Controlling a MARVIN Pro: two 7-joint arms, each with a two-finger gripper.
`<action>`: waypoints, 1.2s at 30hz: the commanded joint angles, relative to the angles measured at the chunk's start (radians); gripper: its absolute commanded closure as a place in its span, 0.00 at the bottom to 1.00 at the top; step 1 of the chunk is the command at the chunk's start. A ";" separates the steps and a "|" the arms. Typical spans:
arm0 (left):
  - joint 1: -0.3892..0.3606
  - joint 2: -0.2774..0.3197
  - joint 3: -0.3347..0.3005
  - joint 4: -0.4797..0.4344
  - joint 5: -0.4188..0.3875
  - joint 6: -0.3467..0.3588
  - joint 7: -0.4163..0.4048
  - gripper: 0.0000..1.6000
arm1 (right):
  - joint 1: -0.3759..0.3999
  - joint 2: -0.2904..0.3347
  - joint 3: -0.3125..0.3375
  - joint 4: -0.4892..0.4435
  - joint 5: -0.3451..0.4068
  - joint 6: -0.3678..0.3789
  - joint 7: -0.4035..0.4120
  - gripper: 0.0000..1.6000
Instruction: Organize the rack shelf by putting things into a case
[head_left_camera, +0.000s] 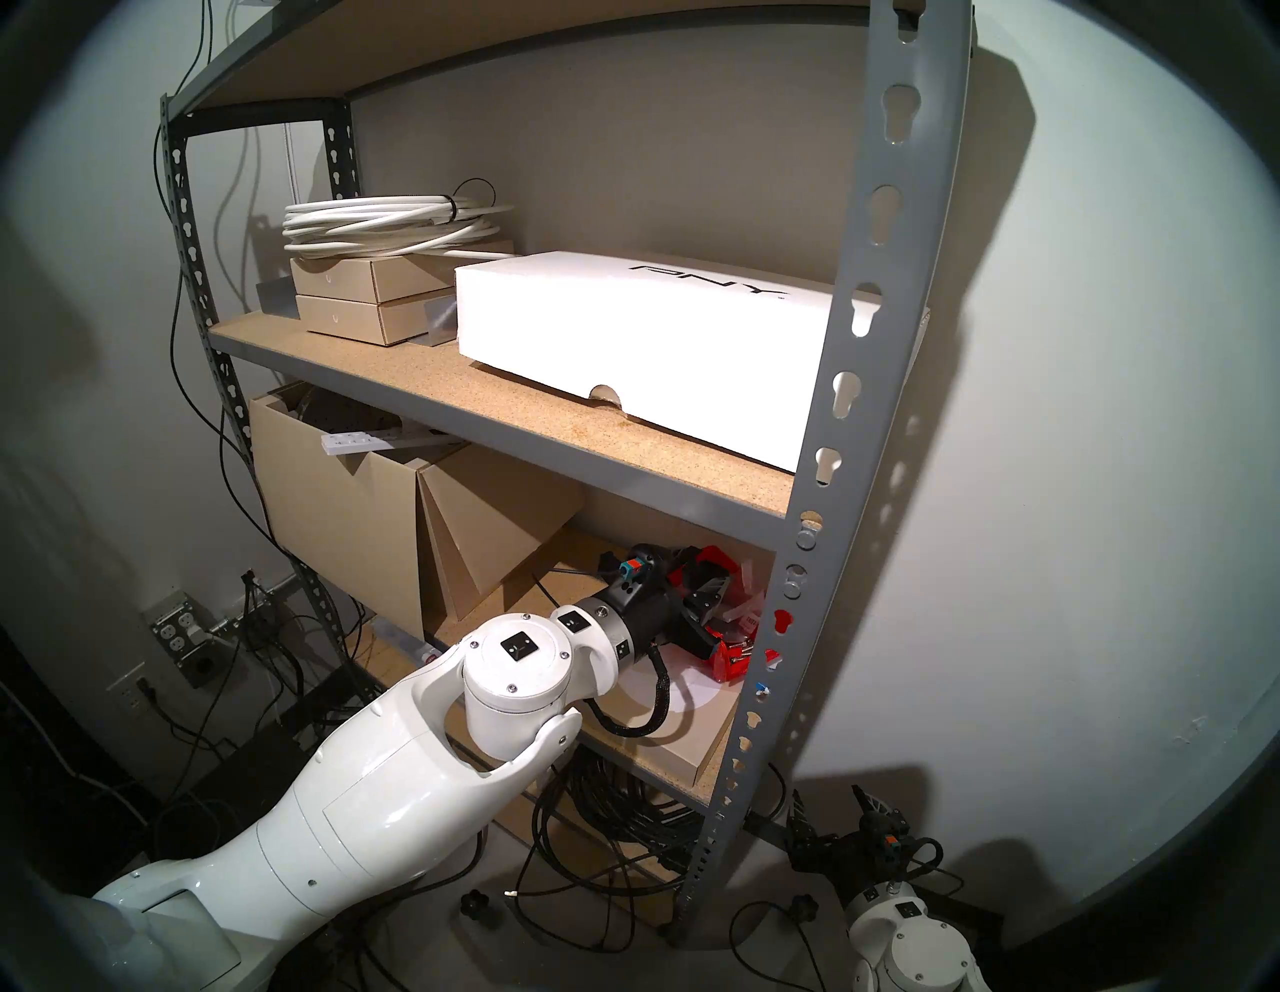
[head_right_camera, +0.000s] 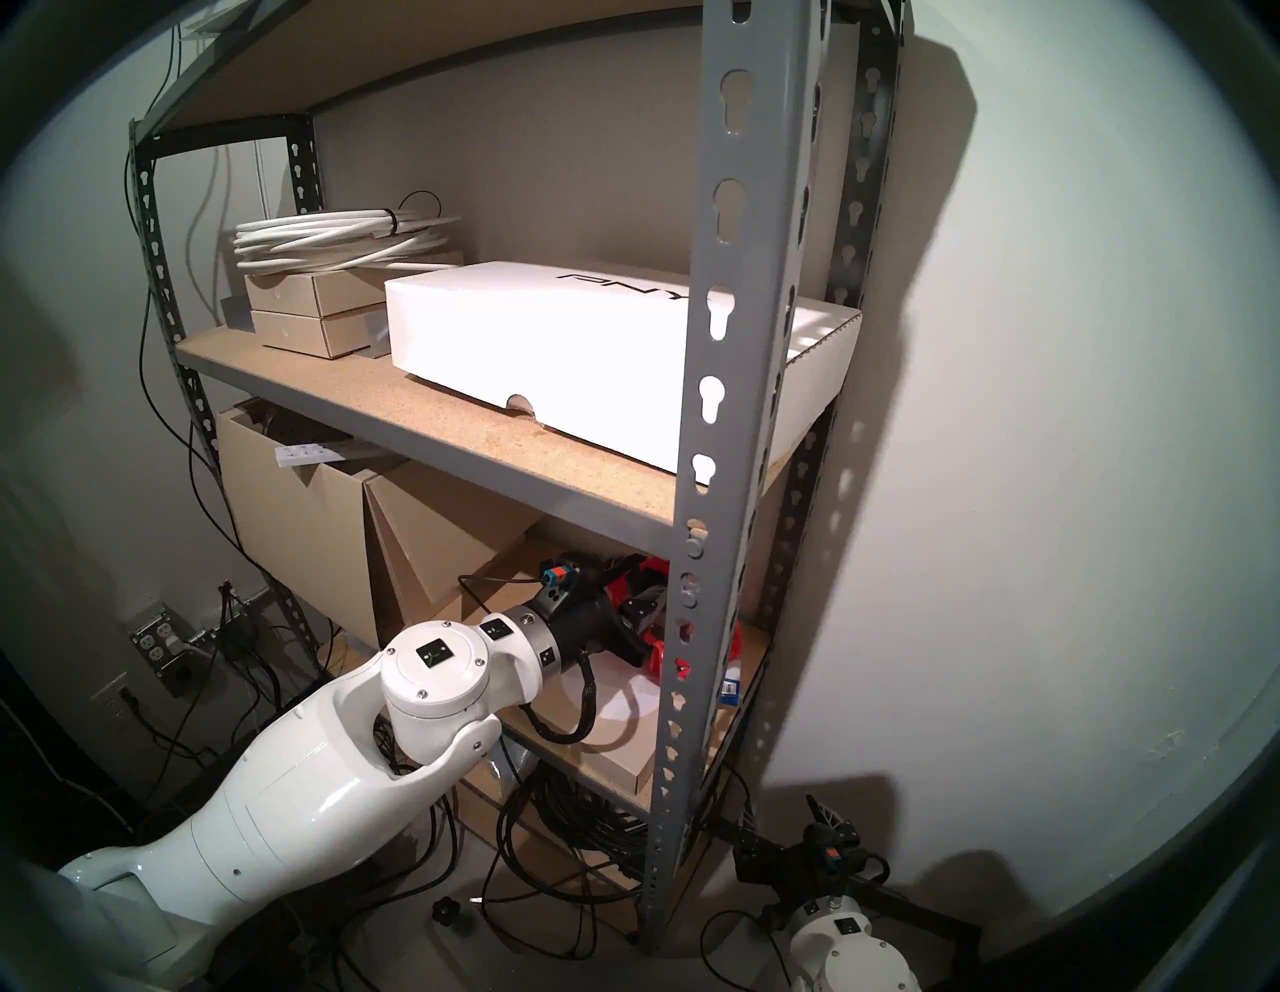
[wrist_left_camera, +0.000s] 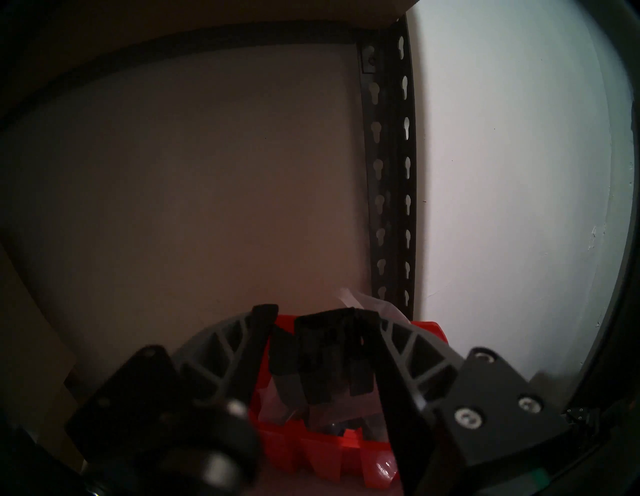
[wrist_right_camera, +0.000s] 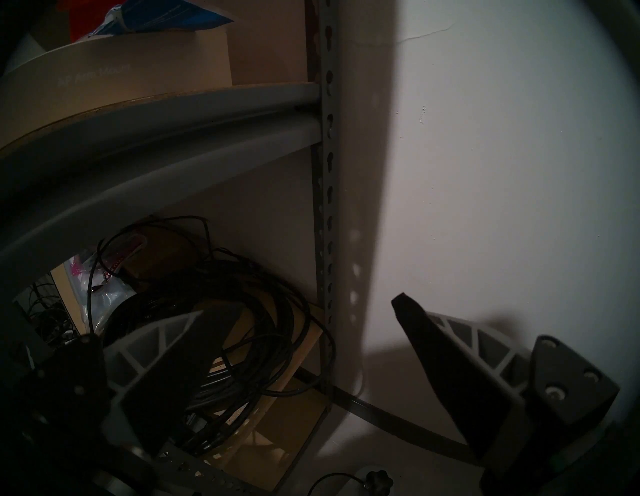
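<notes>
The grey rack shelf (head_left_camera: 873, 277) stands against the wall. The red case (head_left_camera: 731, 661) sits at the right end of the lower board, behind the front upright; it also shows in the left wrist view (wrist_left_camera: 311, 450). A clear bag (wrist_left_camera: 349, 415) lies inside it. My left gripper (wrist_left_camera: 322, 318) reaches into that shelf bay and is shut on the small black ridged block (wrist_left_camera: 332, 353), held just over the case. My right gripper (head_left_camera: 831, 803) is open and empty, low near the floor to the right of the rack; its fingers (wrist_right_camera: 415, 329) face the wall and the bottom shelf.
A white PNY box (head_left_camera: 623, 346), two stacked tan boxes (head_left_camera: 360, 305) and a white cable coil (head_left_camera: 388, 222) fill the upper board. Open cardboard boxes (head_left_camera: 346, 526) stand to the left of my left arm. Black cables (head_left_camera: 623, 817) lie under the lower board. The upper board hangs close over my left wrist.
</notes>
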 joint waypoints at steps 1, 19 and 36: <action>-0.025 -0.021 -0.002 -0.013 0.006 0.004 0.006 0.42 | 0.000 0.000 0.000 -0.017 0.000 -0.001 0.000 0.00; -0.011 -0.015 -0.009 -0.018 0.008 0.003 0.010 0.15 | 0.000 0.000 0.000 -0.018 0.000 -0.001 0.000 0.00; 0.093 0.067 -0.048 -0.180 -0.026 0.026 0.066 0.12 | 0.000 0.000 0.000 -0.017 0.000 -0.001 0.000 0.00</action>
